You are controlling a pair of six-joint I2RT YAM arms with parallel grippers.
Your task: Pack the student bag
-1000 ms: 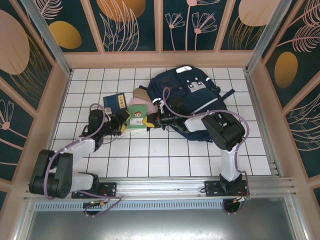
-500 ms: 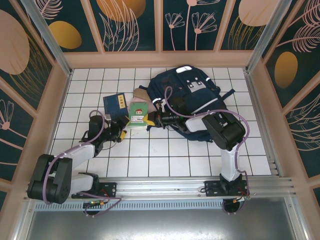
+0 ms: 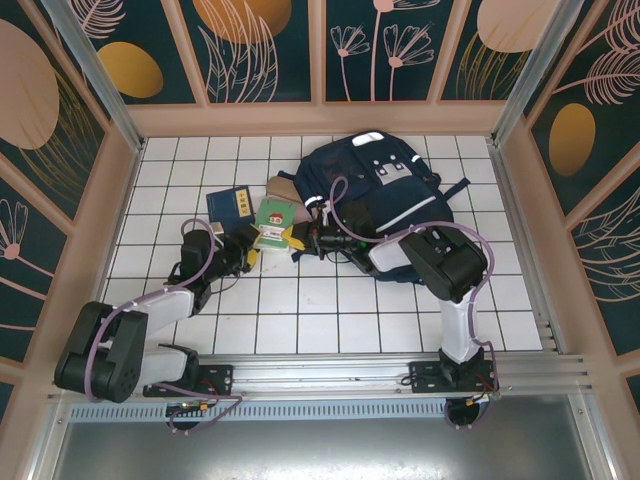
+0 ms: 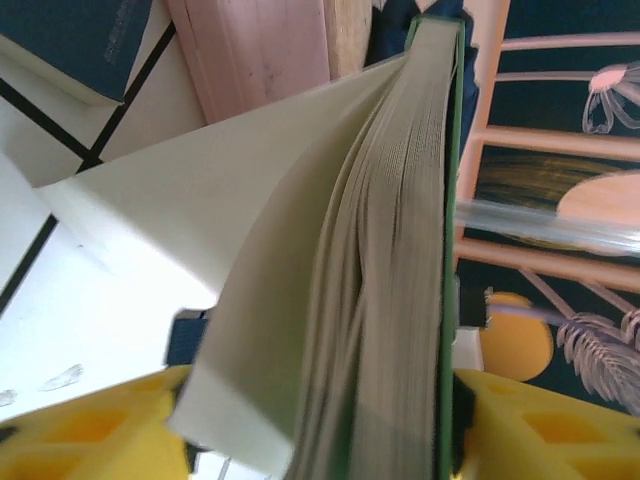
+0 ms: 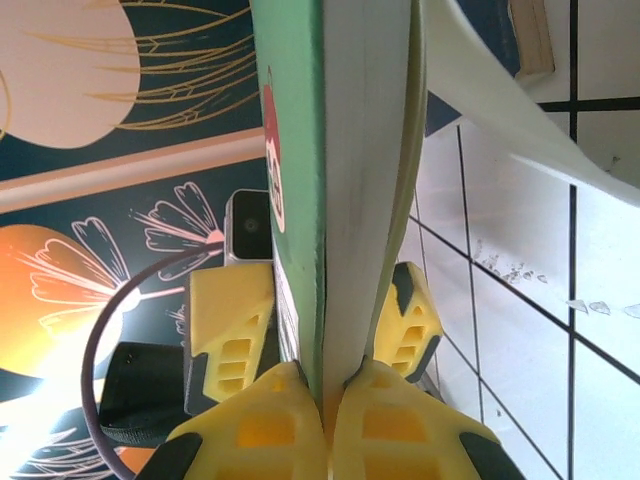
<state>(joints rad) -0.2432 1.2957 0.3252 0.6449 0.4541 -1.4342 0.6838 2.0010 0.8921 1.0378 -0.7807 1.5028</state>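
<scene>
A green book stands tilted on edge over the tiles, just left of the student bag, a big navy backpack lying at the back centre. My right gripper is shut on the book's near edge, its yellow fingertips pinching the cover and pages. My left gripper is closing on the same book from the other side. Its yellow fingers straddle the book, and the page block runs between them. One loose cover flops away to the left.
A dark blue book lies flat on the tiles left of the green one, and a tan book rests against the bag's left side. Wooden walls with painted panels enclose the white tiled table.
The green book has tipped further upright and shifted slightly toward the back. The left gripper's jaws closed in on the book. The right gripper kept its grip.
</scene>
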